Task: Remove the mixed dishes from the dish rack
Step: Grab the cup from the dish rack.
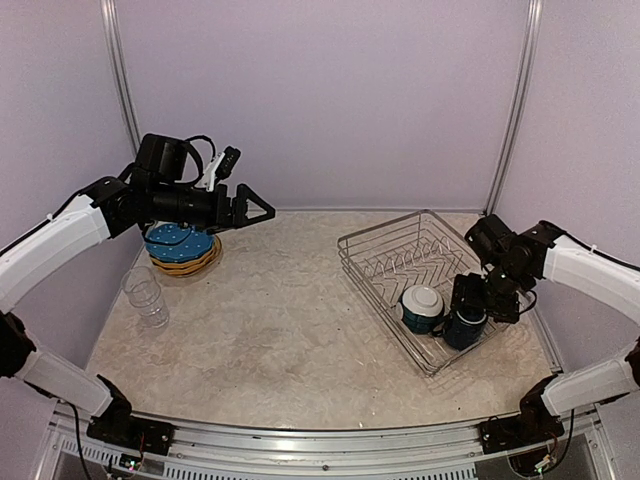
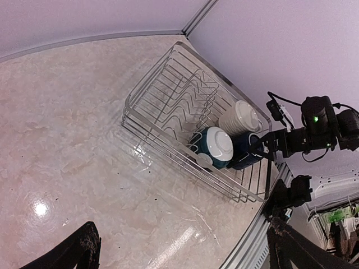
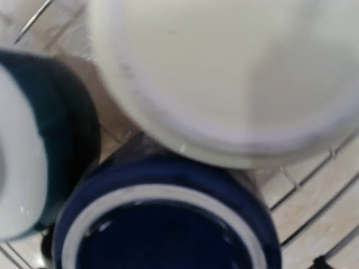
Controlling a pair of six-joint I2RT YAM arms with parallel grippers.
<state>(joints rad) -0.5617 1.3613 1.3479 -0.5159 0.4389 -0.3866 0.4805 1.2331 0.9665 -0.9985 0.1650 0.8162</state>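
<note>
The unloading is well along. At the left of the overhead view, a blue white-dotted plate (image 1: 178,240) tops a stack of orange plates (image 1: 188,265) on the pale marbled counter (image 1: 290,330). A clear drinking glass (image 1: 146,297) stands just beside the stack, toward the lower left.

The large silver wire dish rack (image 1: 395,255) sits at the right of the frame. Its row of plate tines is bare, and what is left is crowded into its lower corner. There an upturned teal bowl with a white base (image 1: 422,307) touches a navy ceramic mug (image 1: 465,325). A cream mug (image 2: 240,117), bottom up, is pressed against both.

The step in hand looks like picking a mug. The right tool (image 1: 470,300) hangs low over that cluster, and its wrist camera is filled by the cream mug's base and the navy mug's base. Its fingers do not show clearly in any view, but it is spread wide; I cannot tell which mug it is aiming at.

The left tool (image 1: 248,195) hovers above the plate stack, spread wide and holding nothing.

As I judge it, the next move calls for closing the fingers around the outside of an upturned mug without nudging its neighbours. The mug must then lift straight up over the rack's raised side before it crosses to the counter.
</note>
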